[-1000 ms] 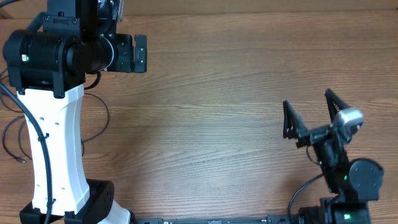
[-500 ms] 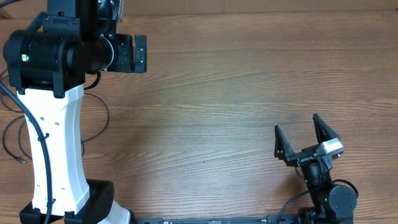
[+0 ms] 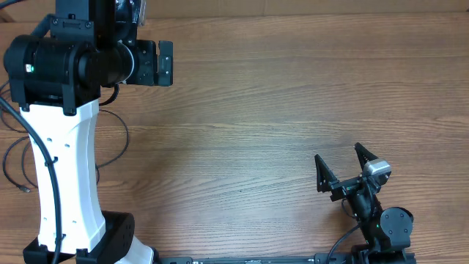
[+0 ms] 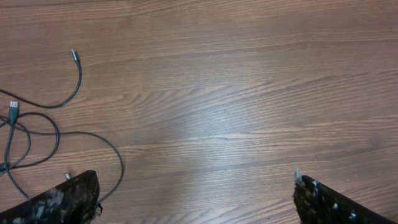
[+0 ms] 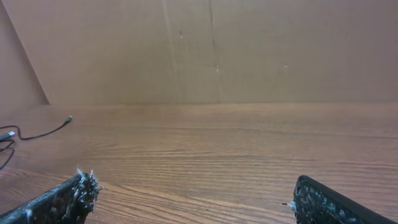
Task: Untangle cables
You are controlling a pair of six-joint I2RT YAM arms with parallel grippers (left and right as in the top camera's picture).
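The cables point(image 4: 37, 127) are thin black cords lying in loose overlapping loops at the left of the left wrist view, with a silver-tipped end point(image 4: 73, 55) and a flat plug point(image 4: 13, 106). In the overhead view they show as loops point(image 3: 10, 163) beside and partly behind the white left arm. One strand end point(image 5: 46, 131) shows far left in the right wrist view. My left gripper point(image 4: 196, 199) is open and empty, held high above the table, right of the cables point(image 3: 155, 64). My right gripper point(image 3: 342, 165) is open and empty, well above bare wood point(image 5: 193, 199), far from the cables.
The white left arm column point(image 3: 62, 176) stands at the left and hides part of the cables. A brown cardboard wall point(image 5: 211, 50) runs along the table's far edge. The right arm base point(image 3: 392, 227) sits at the front edge.
My right gripper has drawn back toward the front edge and shifted left, staying open. The left arm and the cables have not moved.
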